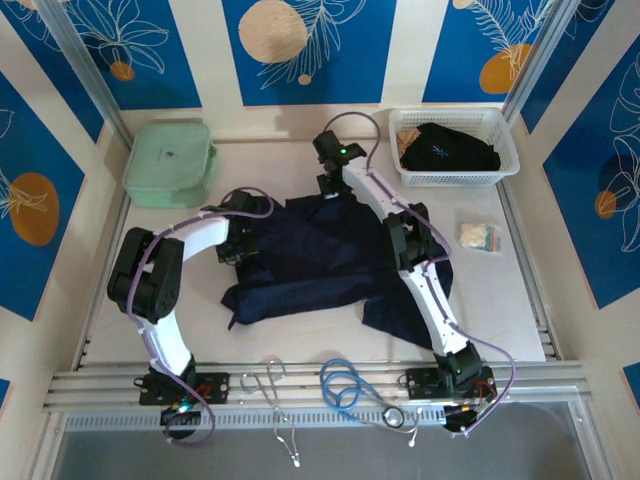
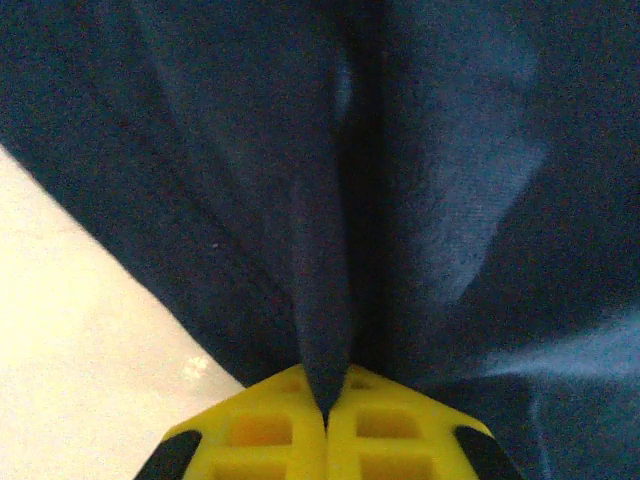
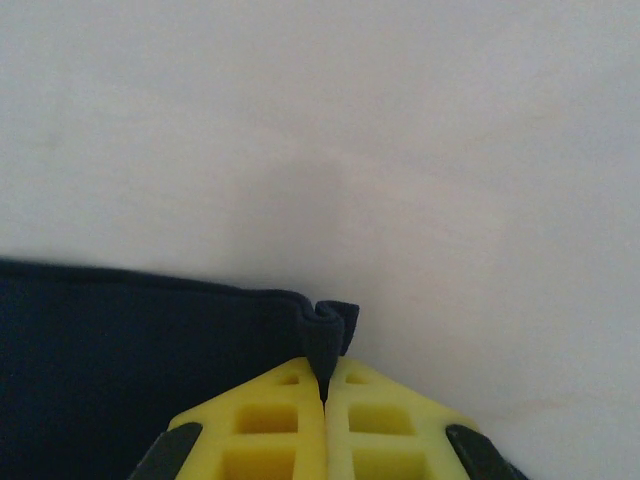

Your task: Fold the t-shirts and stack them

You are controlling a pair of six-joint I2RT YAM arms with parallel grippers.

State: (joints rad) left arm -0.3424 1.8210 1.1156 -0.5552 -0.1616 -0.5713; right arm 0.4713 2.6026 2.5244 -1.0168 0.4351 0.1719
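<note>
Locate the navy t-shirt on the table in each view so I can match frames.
Top external: navy t-shirt spread across the middle of the table.
Left wrist: across the top and right; a fold pinched in the left gripper at bottom centre.
Right wrist: lower left; its edge pinched in the right gripper.
Shared landmark: the pale table surface beside the shirt.

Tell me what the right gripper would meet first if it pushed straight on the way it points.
Past the navy t-shirt hem pinched in its jaws, the right gripper faces bare table; probably that surface first, though depth is unclear.
</note>
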